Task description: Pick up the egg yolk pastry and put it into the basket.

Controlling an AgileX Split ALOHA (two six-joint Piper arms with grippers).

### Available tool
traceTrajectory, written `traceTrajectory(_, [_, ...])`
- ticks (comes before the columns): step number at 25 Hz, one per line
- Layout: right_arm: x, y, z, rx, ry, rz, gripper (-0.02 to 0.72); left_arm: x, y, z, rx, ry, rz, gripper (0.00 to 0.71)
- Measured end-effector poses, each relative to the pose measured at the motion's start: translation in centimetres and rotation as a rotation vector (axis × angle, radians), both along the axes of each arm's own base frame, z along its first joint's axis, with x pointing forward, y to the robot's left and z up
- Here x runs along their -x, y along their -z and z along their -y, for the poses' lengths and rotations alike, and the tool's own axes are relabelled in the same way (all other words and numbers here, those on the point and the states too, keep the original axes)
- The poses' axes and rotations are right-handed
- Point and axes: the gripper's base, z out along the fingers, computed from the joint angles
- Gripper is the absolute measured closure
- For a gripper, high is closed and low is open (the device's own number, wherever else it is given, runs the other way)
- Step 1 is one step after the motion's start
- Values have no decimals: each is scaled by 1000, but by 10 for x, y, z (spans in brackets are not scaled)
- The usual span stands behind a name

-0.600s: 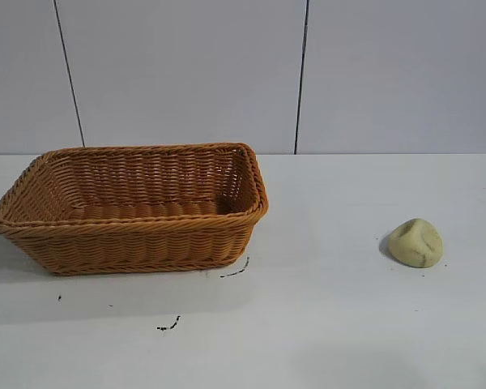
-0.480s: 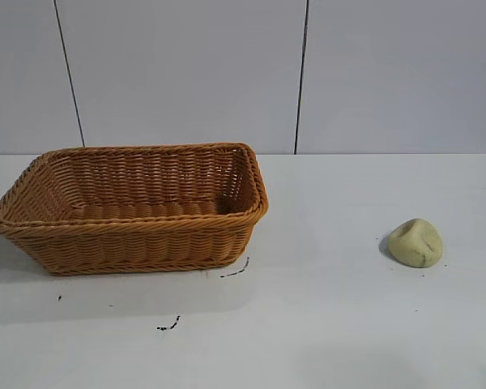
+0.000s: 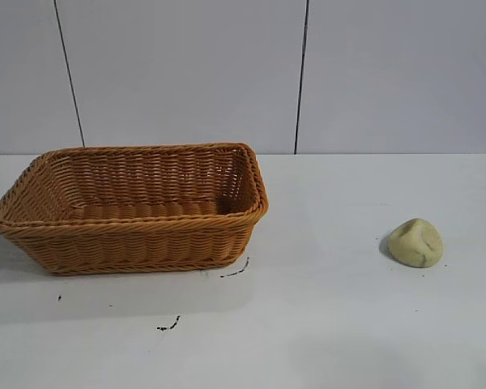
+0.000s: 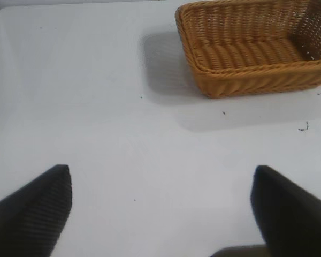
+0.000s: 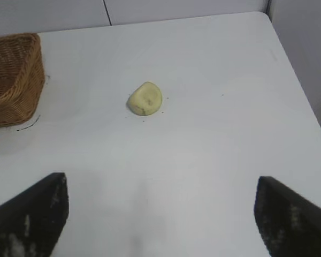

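Note:
The egg yolk pastry [image 3: 415, 242], a small pale yellow dented lump, lies on the white table at the right; it also shows in the right wrist view [image 5: 145, 98]. The orange-brown wicker basket [image 3: 130, 235] stands at the left, empty, and shows in the left wrist view [image 4: 257, 80] and at the edge of the right wrist view [image 5: 13, 80]. My right gripper [image 5: 160, 182] is open and empty, well short of the pastry. My left gripper [image 4: 161, 176] is open and empty over bare table, apart from the basket. Neither arm shows in the exterior view.
Small dark marks [image 3: 168, 326] lie on the table in front of the basket. A grey panelled wall [image 3: 300, 73] runs along the table's back edge. The table's corner and side edge [image 5: 267, 16] show near the pastry's side.

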Motion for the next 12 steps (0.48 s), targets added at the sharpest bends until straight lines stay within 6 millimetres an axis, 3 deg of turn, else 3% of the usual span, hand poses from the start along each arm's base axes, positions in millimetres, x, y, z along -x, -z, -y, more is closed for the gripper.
traceTrajectory(6, [-51,-34,0,3,-2,-178,15,0,0,0,0,0,0,17])
traceTrajectory(12, [-135,-45,0,35,-31,-408,10,0,0,0,0,0,0,17])
